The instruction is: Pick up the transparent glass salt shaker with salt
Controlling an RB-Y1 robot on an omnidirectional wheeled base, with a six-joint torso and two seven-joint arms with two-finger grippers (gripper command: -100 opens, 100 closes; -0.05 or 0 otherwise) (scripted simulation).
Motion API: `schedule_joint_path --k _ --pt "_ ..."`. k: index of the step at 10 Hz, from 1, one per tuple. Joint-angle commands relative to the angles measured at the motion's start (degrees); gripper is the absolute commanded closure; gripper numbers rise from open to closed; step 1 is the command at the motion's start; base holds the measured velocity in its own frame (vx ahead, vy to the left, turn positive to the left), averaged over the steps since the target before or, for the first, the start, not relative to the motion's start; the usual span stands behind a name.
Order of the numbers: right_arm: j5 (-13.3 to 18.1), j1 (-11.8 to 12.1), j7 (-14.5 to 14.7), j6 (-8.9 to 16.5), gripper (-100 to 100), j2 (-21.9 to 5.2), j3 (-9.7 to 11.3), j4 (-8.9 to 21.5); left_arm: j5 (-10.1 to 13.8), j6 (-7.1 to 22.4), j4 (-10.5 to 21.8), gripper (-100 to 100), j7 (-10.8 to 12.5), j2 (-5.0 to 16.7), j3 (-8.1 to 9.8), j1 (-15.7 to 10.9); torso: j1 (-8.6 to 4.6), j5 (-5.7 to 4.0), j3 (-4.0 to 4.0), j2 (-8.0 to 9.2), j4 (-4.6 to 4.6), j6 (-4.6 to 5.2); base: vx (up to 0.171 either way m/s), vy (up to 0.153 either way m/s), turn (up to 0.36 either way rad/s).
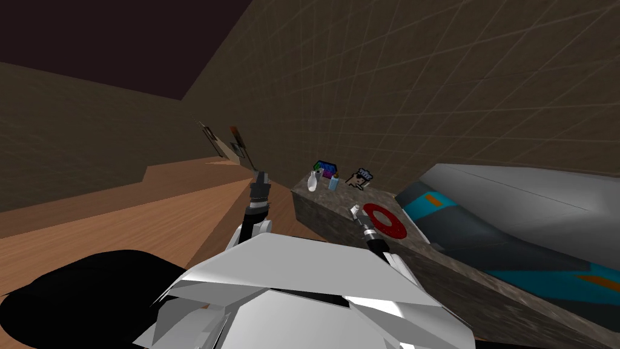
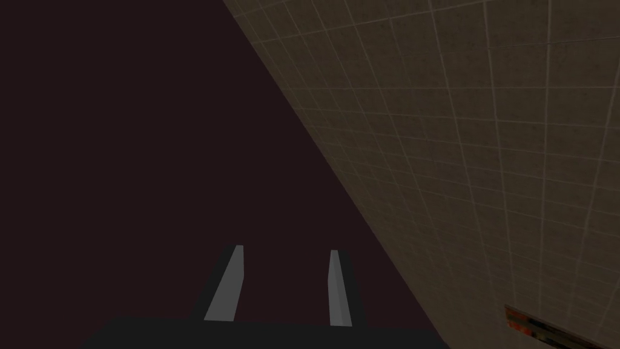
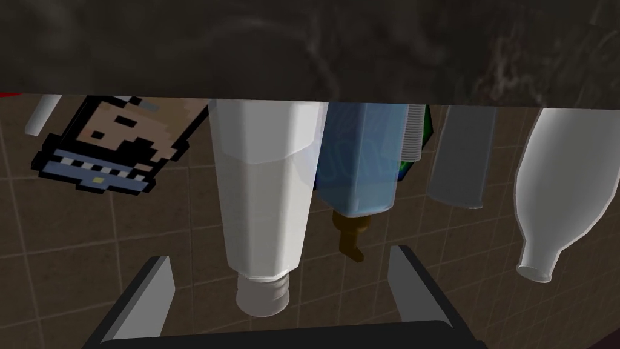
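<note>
Your right claw [image 3: 280, 254] is released, lined up on the pale salt shaker [image 3: 263, 182] on the desk [image 3: 303, 48]. Your left claw [image 2: 287, 249] is released too.

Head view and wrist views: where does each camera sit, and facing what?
Head view: on the head, looking down at the counter; left tool and right tool show.
Left wrist view: on the left hand, aimed off the counter; open fingers show.
Right wrist view: on the right hand, facing the salt shaker; open fingers show.
Shared by head and right wrist: the blue bottle.
</note>
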Motion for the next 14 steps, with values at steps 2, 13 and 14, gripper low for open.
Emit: schedule_joint_path --k 2,13,14 --pt "-2.7 -2.9 2.1 -0.2 -100 -1.0 0.0 2.9 0.0 0.0 0.0 0 0.0 0.0 0.00 0.0 -0.02 0.00 0.15 0.25 0.06 0.00 -0.027 0.010 0.053" --pt "-10.6 -17.7 8.5 -0.7 -100 -3.8 -0.1 20.6 0.0 0.0 0.0 0 0.0 0.0 -0.01 0.0 -0.03 -0.01 0.40 0.68 0.16 -0.01 -0.078 0.000 0.062" --pt "-13.0 -19.8 10.6 -0.9 -100 -4.8 -0.1 22.7 0.0 0.0 0.0 0 0.0 0.0 0.00 0.0 -0.04 -0.01 0.45 0.75 0.18 0.01 -0.123 0.008 0.161"
